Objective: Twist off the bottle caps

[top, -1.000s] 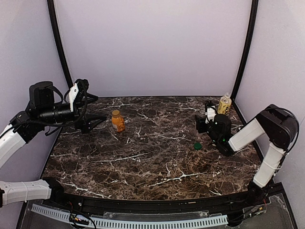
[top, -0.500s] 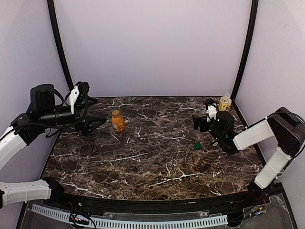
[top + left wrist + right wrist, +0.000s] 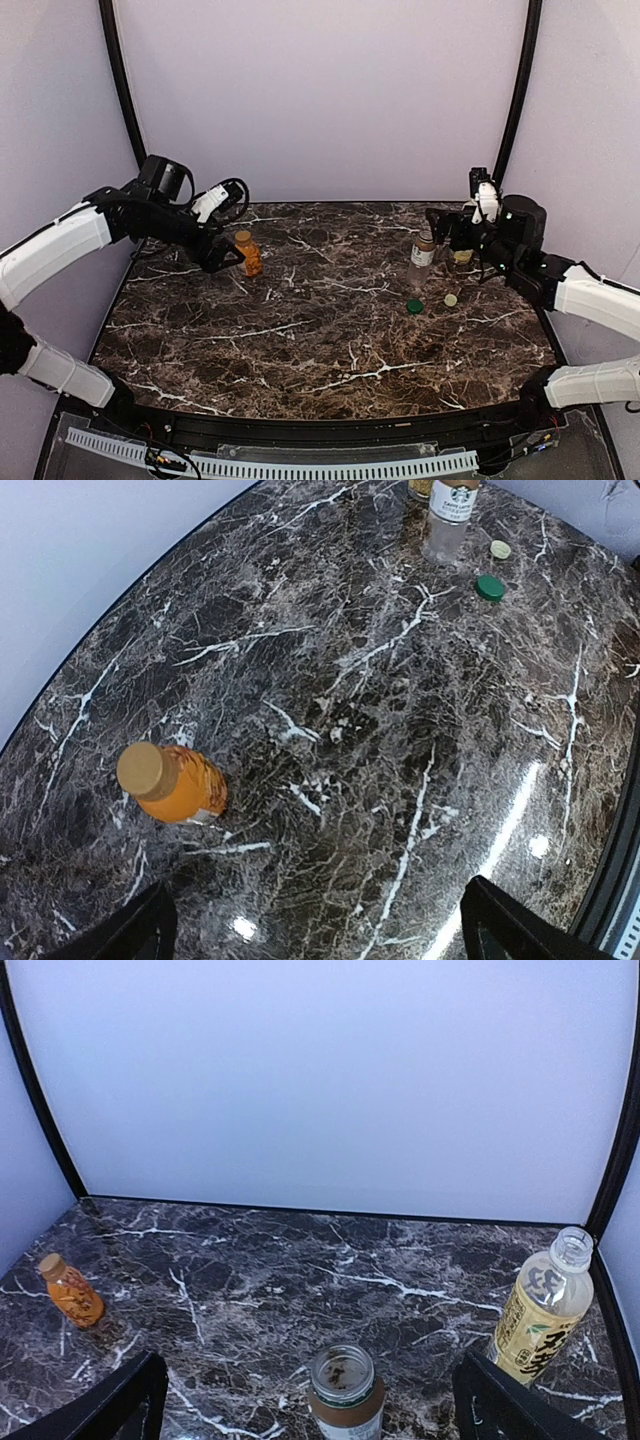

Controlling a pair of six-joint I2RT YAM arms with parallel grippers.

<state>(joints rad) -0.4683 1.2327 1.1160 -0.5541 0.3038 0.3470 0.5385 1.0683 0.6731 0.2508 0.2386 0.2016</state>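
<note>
The left jaws are standing wide apart and empty over the bench [image 3: 300,340], hovering near the orange bottle [image 3: 248,254], which is wearing its orange cap [image 3: 146,770]. The right jaws are gaping too, gripping nothing, in front of the clear bottle [image 3: 345,1395] and the tea bottle [image 3: 545,1307], both standing uncapped. The green cap [image 3: 414,305] and the cream cap [image 3: 451,299] are lying on the bench beside the clear bottle.
</note>
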